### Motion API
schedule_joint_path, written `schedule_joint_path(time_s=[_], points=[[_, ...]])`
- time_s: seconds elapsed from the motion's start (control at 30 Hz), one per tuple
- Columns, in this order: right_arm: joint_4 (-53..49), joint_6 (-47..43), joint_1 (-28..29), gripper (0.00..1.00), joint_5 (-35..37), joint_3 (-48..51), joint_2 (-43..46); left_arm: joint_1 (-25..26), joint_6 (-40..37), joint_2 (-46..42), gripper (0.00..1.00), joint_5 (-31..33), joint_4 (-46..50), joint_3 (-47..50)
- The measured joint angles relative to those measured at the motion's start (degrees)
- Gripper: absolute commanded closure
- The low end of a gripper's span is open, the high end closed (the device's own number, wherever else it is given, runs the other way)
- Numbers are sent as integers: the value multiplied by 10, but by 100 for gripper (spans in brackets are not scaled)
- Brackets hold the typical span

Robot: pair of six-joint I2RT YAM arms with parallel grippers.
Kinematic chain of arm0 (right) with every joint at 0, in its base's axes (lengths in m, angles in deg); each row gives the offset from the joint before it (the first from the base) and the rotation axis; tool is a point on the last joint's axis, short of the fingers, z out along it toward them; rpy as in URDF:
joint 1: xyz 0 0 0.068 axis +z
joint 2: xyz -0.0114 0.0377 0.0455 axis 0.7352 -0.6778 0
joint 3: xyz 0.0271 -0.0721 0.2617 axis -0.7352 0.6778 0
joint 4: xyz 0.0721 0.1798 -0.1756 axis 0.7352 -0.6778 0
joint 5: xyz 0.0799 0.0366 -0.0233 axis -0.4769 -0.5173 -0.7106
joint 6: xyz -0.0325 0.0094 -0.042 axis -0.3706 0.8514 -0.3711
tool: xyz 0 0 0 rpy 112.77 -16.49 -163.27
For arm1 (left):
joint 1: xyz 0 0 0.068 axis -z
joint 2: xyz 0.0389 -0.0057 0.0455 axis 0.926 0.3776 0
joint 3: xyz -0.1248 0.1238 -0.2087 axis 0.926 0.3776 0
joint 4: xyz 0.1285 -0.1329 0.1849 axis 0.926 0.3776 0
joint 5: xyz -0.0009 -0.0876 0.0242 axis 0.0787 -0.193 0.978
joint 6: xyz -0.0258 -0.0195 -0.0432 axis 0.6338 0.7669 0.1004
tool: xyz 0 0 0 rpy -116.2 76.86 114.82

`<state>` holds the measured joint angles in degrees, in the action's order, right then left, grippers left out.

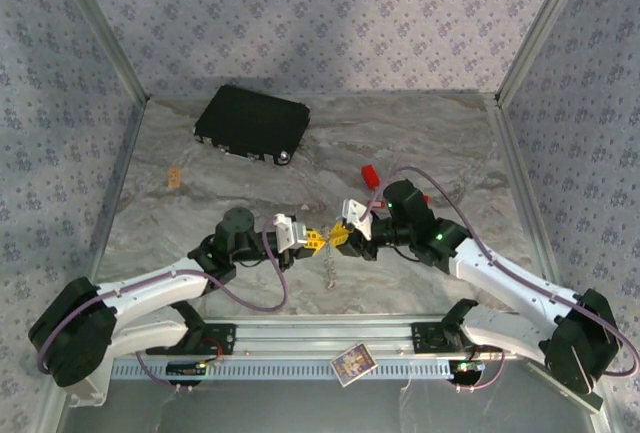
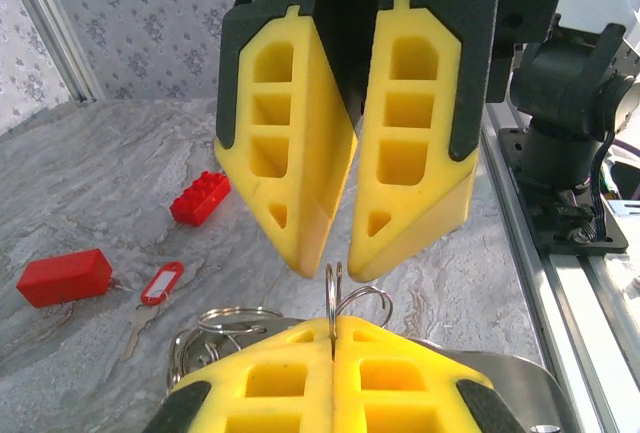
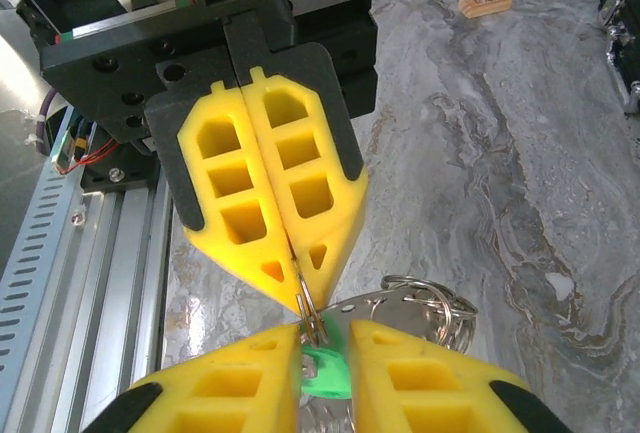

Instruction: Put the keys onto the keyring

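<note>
Here the left gripper (image 2: 333, 341), jaws pressed together, pinches the metal keyring (image 2: 334, 293) on edge over the near half of the marble table (image 2: 100, 153). The right gripper (image 2: 338, 265) meets it tip to tip, jaws slightly apart at the ring's rim and clasping nothing visible. A green key head (image 3: 325, 373) shows in the gap between the right fingers. Further loops (image 3: 425, 303) and a chain (image 1: 330, 265) trail from the ring. The red-tagged key (image 2: 158, 285) lies on the table near a red block (image 2: 65, 276).
</note>
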<state>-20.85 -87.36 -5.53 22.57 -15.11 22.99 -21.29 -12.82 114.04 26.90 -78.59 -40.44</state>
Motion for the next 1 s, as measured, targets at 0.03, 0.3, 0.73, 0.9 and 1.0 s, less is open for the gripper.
schedule_joint_path(time_s=[0.03, 0.3, 0.73, 0.9, 1.0], points=[[2, 0, 1, 81, 0, 0, -2, 0, -2, 2, 100, -1, 0, 0], [5, 0, 9, 90, -1, -7, -21, 0, -6, 3, 100, -6, 2, 0], [-90, -56, 24, 100, 40, -76, -39, 0, -35, -25, 77, 41, 125, -52], [-153, -98, 44, 100, 84, -128, -60, 0, -59, -39, 77, 57, 190, -81], [-174, -113, 55, 100, 97, -142, -72, 0, -72, -38, 77, 59, 216, -82]])
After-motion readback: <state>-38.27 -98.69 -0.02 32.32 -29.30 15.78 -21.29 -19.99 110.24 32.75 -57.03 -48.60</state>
